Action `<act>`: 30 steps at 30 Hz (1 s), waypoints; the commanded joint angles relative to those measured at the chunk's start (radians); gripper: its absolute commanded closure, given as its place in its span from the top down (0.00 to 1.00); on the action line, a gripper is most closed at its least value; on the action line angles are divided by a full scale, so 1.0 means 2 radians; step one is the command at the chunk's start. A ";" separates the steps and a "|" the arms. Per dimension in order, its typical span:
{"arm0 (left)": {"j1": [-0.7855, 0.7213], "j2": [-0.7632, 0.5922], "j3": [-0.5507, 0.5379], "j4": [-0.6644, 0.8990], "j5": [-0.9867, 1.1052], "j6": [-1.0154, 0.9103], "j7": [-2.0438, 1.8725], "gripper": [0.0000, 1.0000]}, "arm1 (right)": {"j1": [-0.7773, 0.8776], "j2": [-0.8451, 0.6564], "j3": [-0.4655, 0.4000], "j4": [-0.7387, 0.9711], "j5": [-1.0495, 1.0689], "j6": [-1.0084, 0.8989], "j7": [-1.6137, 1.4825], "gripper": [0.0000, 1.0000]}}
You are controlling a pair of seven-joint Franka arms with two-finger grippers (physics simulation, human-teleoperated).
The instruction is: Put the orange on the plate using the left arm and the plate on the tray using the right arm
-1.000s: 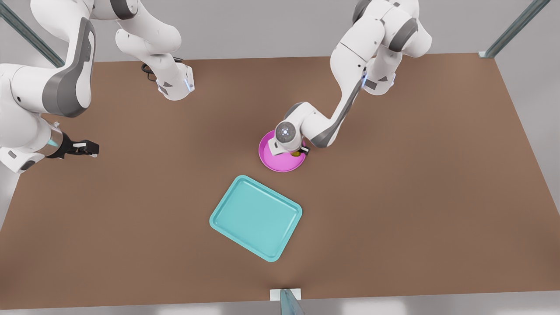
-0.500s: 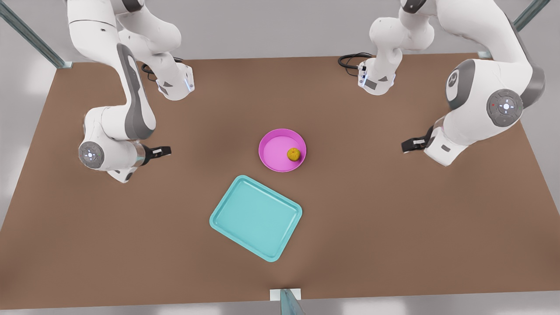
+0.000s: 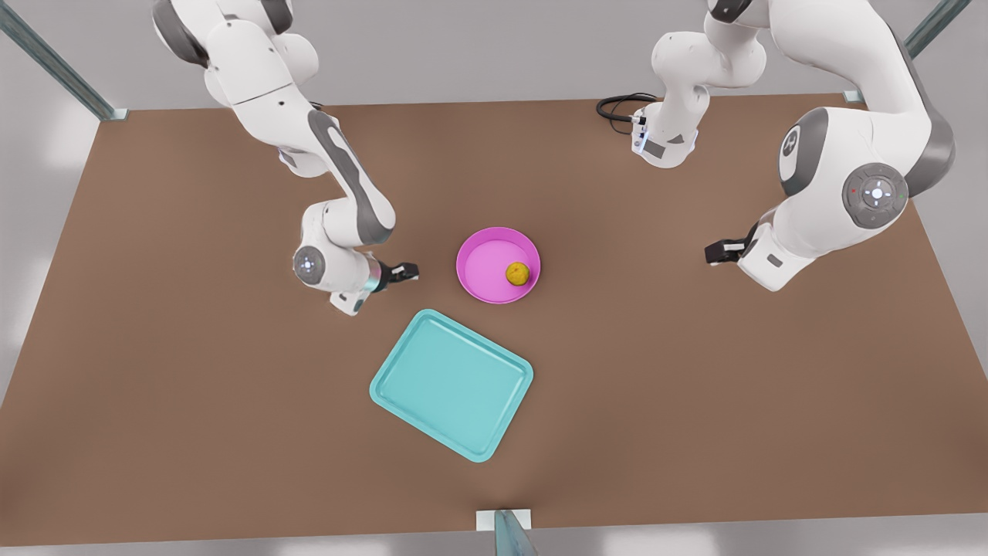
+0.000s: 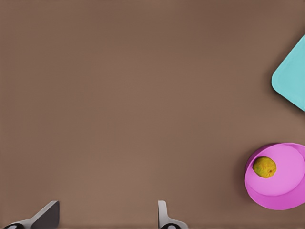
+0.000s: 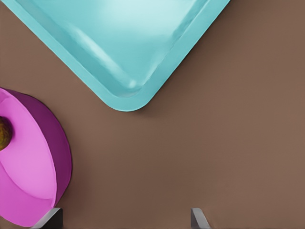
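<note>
The orange (image 3: 518, 272) lies inside the pink plate (image 3: 486, 266) at the table's middle, toward the rim on the front view's right. The teal tray (image 3: 451, 384) lies flat just in front of the plate, with nothing on it. My right gripper (image 3: 409, 271) is low and open, a short gap from the plate's rim on the front view's left; its wrist view has the plate (image 5: 28, 176), a sliver of orange (image 5: 4, 133) and the tray (image 5: 119, 43) close by. My left gripper (image 3: 714, 252) waits open far off on the front view's right, looking at the orange (image 4: 264, 167), plate (image 4: 286, 191) and tray corner (image 4: 293, 78).
Both arm bases stand at the table's back edge, with a black cable (image 3: 617, 104) coiled by the one on the front view's right. A metal post (image 3: 509, 533) rises at the front edge. Bare brown tabletop (image 3: 733, 401) surrounds plate and tray.
The left arm let go of the orange on the plate and drew back to the front view's right. The right arm swung in from the far side to beside the plate.
</note>
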 commanded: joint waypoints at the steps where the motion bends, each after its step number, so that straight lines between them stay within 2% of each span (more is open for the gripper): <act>1: 0.000 -0.001 0.000 0.000 0.001 -0.002 0.016 1.00 | 0.013 0.008 0.004 -0.001 0.007 0.046 -0.004 1.00; 8: 0.000 0.000 -0.001 0.000 0.001 -0.007 0.016 1.00 | 0.046 0.042 0.049 0.019 0.064 0.046 -0.004 1.00; 18: -0.001 -0.001 -0.002 0.000 0.001 -0.010 0.016 1.00 | 0.080 0.095 0.051 0.049 0.091 0.072 -0.005 1.00; 29: -0.001 0.000 -0.003 -0.001 0.000 -0.009 0.015 1.00 | 0.084 0.116 0.051 0.063 0.098 0.072 -0.004 1.00; 30: -0.001 0.000 -0.003 -0.001 0.000 -0.009 0.015 1.00 | 0.084 0.116 0.051 0.064 0.098 0.072 -0.004 0.89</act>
